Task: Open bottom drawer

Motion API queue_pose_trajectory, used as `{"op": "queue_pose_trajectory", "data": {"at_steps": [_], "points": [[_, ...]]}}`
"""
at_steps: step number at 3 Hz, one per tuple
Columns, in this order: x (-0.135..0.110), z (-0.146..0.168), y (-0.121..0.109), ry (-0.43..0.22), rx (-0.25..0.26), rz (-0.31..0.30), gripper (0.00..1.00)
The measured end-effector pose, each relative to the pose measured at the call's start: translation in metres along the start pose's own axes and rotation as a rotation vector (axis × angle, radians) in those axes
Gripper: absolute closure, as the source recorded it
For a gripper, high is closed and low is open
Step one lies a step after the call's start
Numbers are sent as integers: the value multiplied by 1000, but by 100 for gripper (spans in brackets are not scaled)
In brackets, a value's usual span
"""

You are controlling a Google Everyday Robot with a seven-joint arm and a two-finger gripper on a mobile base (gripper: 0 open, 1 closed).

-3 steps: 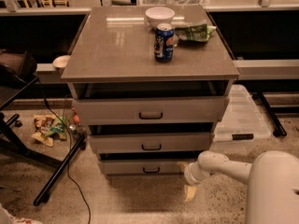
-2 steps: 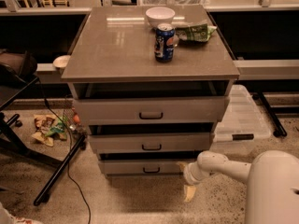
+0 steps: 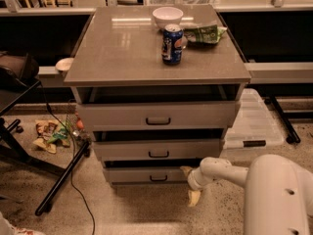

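The bottom drawer point(image 3: 132, 175) is the slimmest grey front at the foot of the cabinet, with a small dark pull handle point(image 3: 158, 178) at its centre. It stands slightly out from the cabinet, with a dark gap above it. My gripper point(image 3: 190, 184) is low, just right of the handle, at the right end of the drawer front. Its two pale fingers are spread: one fingertip point(image 3: 185, 170) lies against the drawer front and the other point(image 3: 194, 198) points down toward the floor. It holds nothing.
The middle drawer point(image 3: 159, 149) and top drawer point(image 3: 157, 115) also stand slightly out. On the cabinet top are a blue can point(image 3: 172, 44), a white bowl point(image 3: 167, 17) and a green bag point(image 3: 205, 34). A clear plastic bin point(image 3: 254, 126) is at the right, with black stand legs point(image 3: 61, 180) and litter point(image 3: 51, 135) at the left.
My gripper has edged slightly left toward the bottom drawer front. Nothing else has moved.
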State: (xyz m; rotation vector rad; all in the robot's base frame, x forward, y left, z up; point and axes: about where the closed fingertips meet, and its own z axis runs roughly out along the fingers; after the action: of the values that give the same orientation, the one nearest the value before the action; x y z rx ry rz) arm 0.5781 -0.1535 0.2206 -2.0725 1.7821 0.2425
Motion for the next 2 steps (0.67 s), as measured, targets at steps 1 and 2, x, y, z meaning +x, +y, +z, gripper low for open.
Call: {"op": "queue_pose_trajectory", "data": {"at_steps": [1,2], "points": [[1,10,-20,7,26,-27,0],[5,23,-39,19,43,-27,0]]}}
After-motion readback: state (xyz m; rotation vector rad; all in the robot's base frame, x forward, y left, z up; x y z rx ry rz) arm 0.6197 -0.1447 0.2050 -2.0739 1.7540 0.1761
